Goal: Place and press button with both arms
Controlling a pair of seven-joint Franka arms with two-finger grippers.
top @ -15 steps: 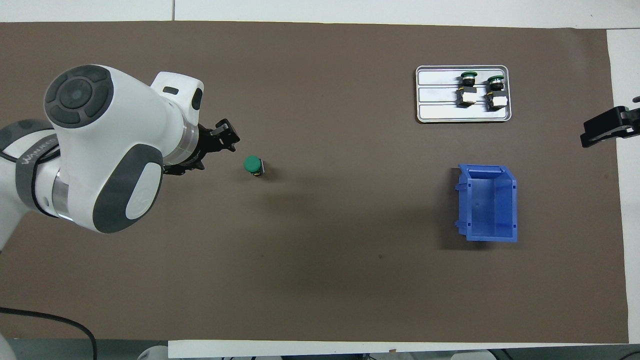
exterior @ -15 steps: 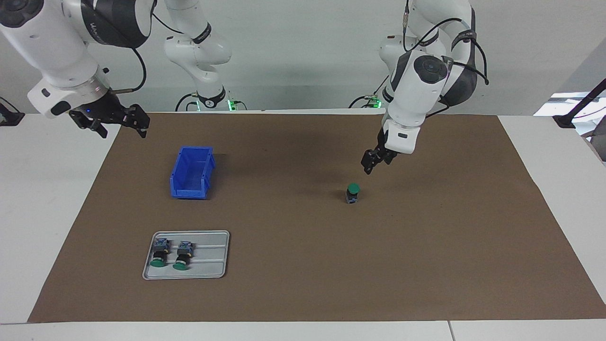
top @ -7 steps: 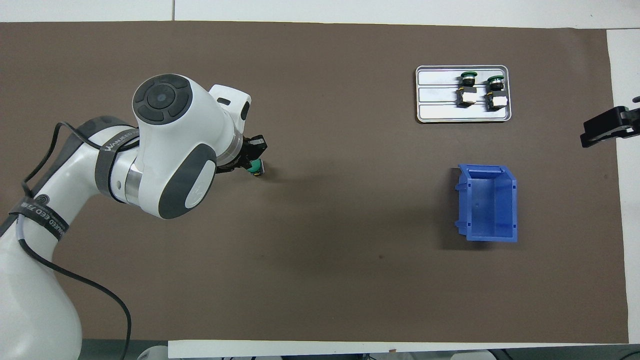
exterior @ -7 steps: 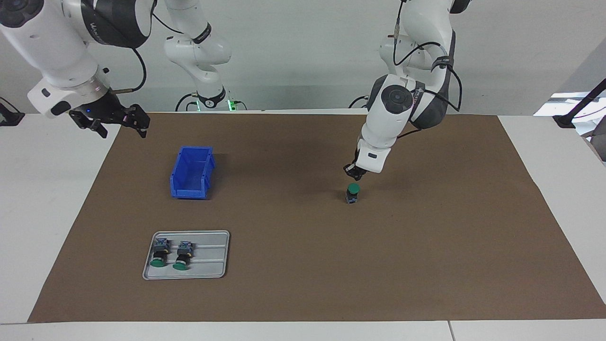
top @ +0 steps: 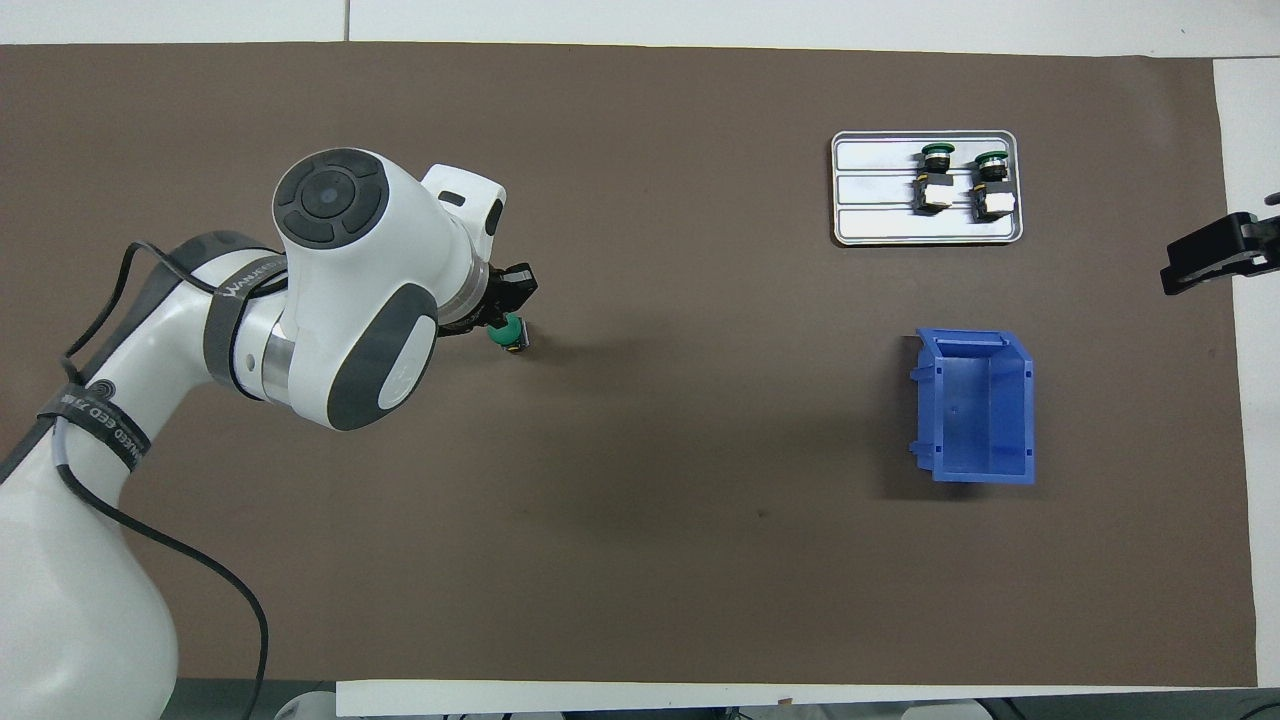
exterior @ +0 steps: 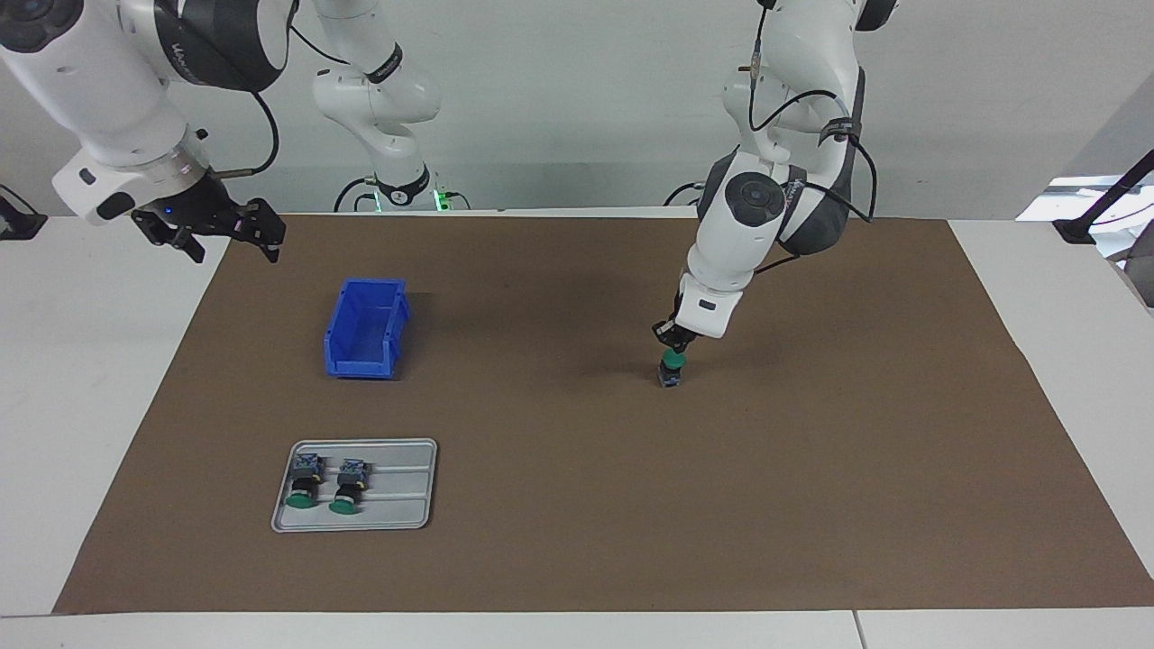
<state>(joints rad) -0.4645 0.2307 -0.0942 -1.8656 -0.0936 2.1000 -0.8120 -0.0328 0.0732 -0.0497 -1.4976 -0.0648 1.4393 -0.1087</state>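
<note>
The button (exterior: 670,371) stands upright on the brown mat toward the left arm's end, green cap up; it also shows in the overhead view (top: 513,333). My left gripper (exterior: 672,342) points straight down, shut, with its tips just above the green cap; in the overhead view the left gripper (top: 510,300) covers part of the cap. My right gripper (exterior: 227,245) waits open and empty in the air over the mat's edge at the right arm's end. One of its fingers (top: 1205,262) shows at the edge of the overhead view.
A silver tray (exterior: 397,514) holds two more buttons (exterior: 325,482) lying on their sides, at the right arm's end. A blue bin (exterior: 365,329) stands open nearer to the robots than the tray. Both show in the overhead view: tray (top: 870,225), bin (top: 975,405).
My left gripper has swung over from beside the button and come down to just above its green cap. The right arm has not moved.
</note>
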